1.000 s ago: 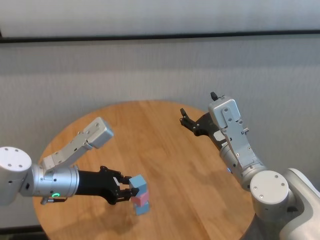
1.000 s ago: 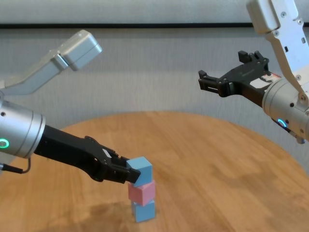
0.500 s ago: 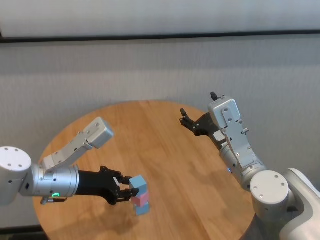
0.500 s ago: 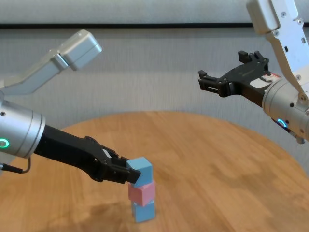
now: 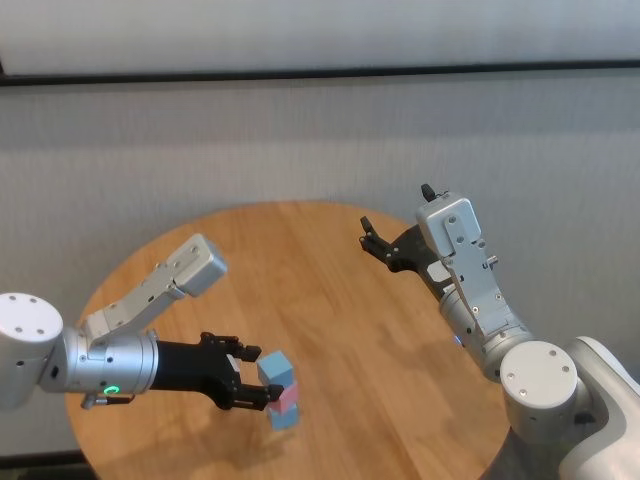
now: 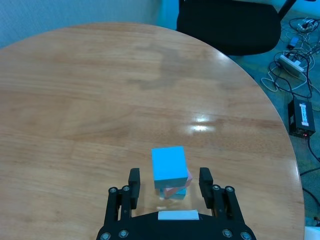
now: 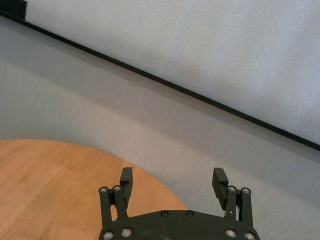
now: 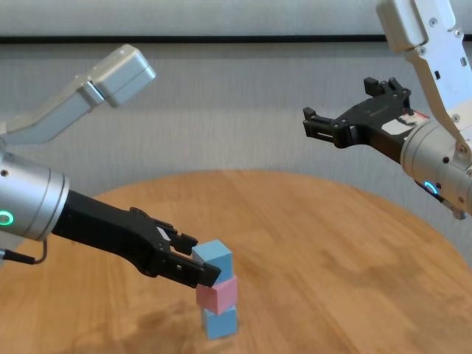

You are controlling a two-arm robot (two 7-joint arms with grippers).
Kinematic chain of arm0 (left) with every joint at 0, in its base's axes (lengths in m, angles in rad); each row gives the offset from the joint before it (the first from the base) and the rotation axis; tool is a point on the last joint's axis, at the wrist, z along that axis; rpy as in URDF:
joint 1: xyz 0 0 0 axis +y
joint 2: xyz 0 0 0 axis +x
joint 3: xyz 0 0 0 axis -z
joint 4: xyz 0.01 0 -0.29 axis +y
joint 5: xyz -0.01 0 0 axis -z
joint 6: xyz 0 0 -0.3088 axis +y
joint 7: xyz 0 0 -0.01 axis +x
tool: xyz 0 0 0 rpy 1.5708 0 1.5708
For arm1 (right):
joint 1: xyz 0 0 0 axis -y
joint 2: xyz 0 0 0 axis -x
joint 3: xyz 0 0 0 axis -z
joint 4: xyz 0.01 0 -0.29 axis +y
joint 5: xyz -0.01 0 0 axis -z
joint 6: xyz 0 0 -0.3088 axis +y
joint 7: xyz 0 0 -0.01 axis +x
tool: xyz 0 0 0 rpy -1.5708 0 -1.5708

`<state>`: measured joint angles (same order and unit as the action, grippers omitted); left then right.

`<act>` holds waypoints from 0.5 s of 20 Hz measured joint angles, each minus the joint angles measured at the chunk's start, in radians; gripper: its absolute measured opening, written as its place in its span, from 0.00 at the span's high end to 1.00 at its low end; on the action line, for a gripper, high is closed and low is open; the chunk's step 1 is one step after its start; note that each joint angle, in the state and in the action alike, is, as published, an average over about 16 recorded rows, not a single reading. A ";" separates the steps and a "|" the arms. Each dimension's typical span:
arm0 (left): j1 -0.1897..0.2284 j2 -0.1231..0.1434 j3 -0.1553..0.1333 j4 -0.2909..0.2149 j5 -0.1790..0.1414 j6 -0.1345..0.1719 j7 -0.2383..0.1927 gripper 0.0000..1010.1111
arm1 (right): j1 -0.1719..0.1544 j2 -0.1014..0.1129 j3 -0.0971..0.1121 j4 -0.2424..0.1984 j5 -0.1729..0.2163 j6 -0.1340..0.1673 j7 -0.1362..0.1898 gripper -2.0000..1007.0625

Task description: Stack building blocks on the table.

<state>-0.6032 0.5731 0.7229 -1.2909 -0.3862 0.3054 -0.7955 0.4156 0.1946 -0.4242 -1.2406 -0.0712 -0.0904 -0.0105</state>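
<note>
Standing three high near the middle of the table: light blue block (image 8: 220, 322), pink block (image 8: 217, 293), second light blue block (image 8: 214, 256) on top. Flanking that top cube without touching, left gripper (image 6: 169, 187) spread open. Hovering released above the far-right edge, right gripper (image 7: 173, 185).

Two blue blocks (image 8: 215, 254), one pink block (image 8: 217, 293)

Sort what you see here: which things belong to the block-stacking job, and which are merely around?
Job: top light blue block, pink block, bottom light blue block, table, left gripper open beside the stack.

Around: office chair, power strip and cables, right gripper raised, open.
</note>
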 joint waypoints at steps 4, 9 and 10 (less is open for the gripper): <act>0.002 0.000 -0.003 -0.003 -0.007 -0.007 0.001 0.17 | 0.000 0.000 0.000 0.000 0.000 0.000 0.000 0.01; 0.009 0.001 -0.016 -0.007 -0.026 -0.022 0.009 0.06 | 0.000 0.000 0.000 0.000 0.000 0.000 0.000 0.01; 0.012 0.000 -0.021 -0.008 -0.033 -0.026 0.012 0.05 | 0.000 0.000 0.000 0.000 0.000 0.000 0.000 0.01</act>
<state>-0.5912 0.5734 0.7020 -1.2992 -0.4196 0.2791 -0.7839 0.4156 0.1946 -0.4242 -1.2406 -0.0712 -0.0904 -0.0105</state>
